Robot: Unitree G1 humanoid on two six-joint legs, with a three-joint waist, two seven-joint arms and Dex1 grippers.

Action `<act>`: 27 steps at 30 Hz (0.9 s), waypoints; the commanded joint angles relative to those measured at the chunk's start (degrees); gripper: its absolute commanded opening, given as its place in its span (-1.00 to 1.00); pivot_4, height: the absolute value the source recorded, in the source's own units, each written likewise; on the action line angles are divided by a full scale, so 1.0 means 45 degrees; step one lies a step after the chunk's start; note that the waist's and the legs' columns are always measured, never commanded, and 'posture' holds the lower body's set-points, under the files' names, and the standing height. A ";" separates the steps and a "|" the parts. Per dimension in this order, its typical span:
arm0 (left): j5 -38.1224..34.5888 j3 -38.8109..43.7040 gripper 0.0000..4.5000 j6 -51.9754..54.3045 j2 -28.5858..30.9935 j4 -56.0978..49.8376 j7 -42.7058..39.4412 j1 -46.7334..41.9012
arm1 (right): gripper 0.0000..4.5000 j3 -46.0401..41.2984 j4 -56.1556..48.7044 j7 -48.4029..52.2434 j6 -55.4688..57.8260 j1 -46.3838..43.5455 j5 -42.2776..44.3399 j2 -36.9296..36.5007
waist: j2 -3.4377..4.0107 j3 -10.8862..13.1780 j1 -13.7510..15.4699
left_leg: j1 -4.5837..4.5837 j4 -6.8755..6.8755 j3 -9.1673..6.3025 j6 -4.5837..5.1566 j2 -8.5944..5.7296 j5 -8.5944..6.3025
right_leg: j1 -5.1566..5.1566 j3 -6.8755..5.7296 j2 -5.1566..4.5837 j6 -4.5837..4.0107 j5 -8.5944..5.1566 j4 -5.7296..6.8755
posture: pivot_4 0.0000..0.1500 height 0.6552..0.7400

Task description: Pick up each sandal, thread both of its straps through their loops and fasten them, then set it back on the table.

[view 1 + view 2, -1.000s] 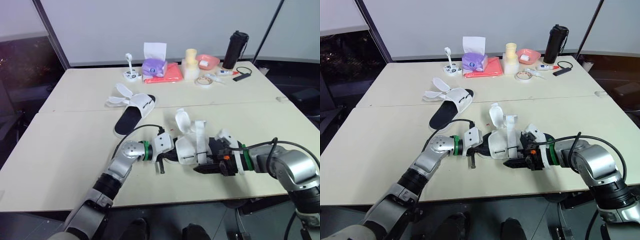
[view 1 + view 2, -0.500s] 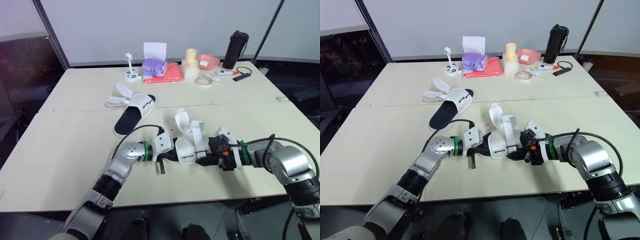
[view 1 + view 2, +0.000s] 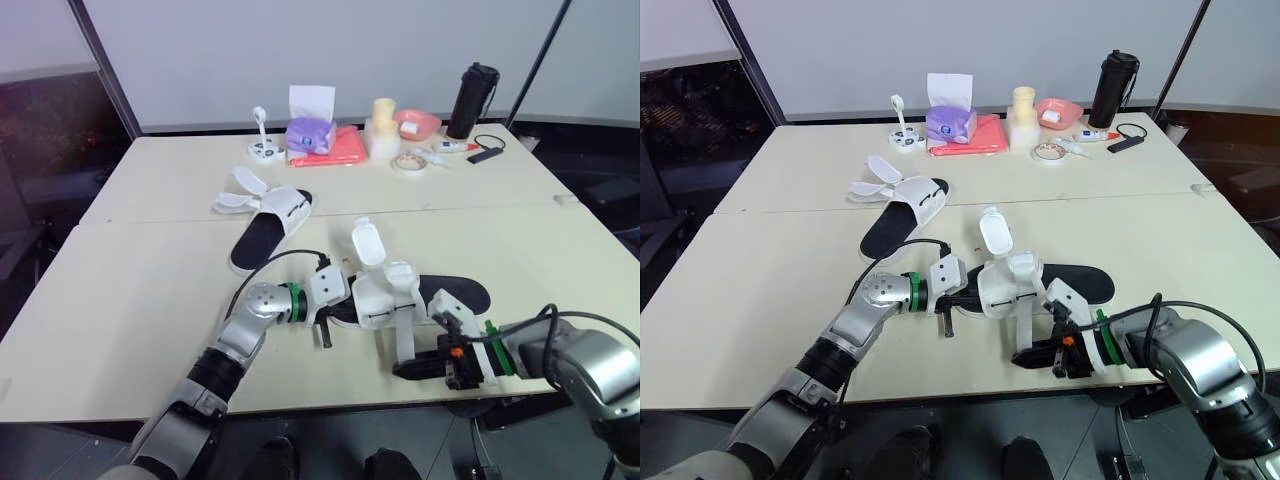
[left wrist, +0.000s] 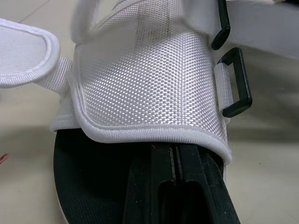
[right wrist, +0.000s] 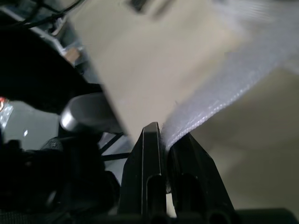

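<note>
the near sandal (image 3: 375, 300) lies on the front part of the bench (image 3: 140, 290), its black sole flat and its white upper facing up. one strap (image 3: 405, 338) is drawn out of it toward the bench's near edge, and the right fingers (image 5: 152, 140) are clenched on that strap's end, low by the edge. this looks like a pull to draw the strap, already fed, on through its loop. the left fingers (image 4: 182, 156) are pressed together on the sole at the other end, their tips tucked under the hem of the upper. whether they pinch anything there is hidden, but they seem placed to anchor the sandal against the pull. the other black loop hangs empty at the upper's side, so threading is not yet all done. the second strap (image 3: 367, 243) stands up loose behind the upper. the other sandal (image 3: 268, 222) rests further back on the left, well apart, its straps also open.
</note>
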 commanded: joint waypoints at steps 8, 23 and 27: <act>0.0526 -0.0437 -1.00 0.0041 0.0059 0.0798 -0.0049 0.0081 | -0.98 -0.1069 -0.2352 -0.0262 0.0195 0.0848 0.1015 -0.1195 | 0.0000 0.0000 0.0048 | -0.0009 -0.0002 -0.0001 0.0014 -0.0003 -0.0007 | 0.0011 0.0000 -0.0006 0.0002 0.0002 -0.0042 | 1.00 1.00; 0.0537 -0.0485 -1.00 0.0046 0.0103 0.0725 -0.0079 0.0196 | -0.98 -0.3064 -0.3291 0.0459 -0.0817 0.1755 0.1738 -0.3211 | -0.0006 0.0002 0.0040 | -0.0013 -0.0002 0.0008 0.0021 0.0003 -0.0012 | 0.0018 -0.0002 -0.0013 -0.0001 -0.0001 -0.0058 | 1.00 1.00; 0.0549 -0.0487 -1.00 0.0015 0.0099 0.0764 -0.0071 0.0184 | -0.98 -0.3302 -0.3020 0.0585 -0.1018 0.1382 0.1799 -0.3494 | -0.0006 0.0003 0.0038 | -0.0015 -0.0002 0.0008 0.0023 0.0005 -0.0014 | 0.0017 -0.0003 -0.0014 -0.0001 -0.0002 -0.0061 | 1.00 1.00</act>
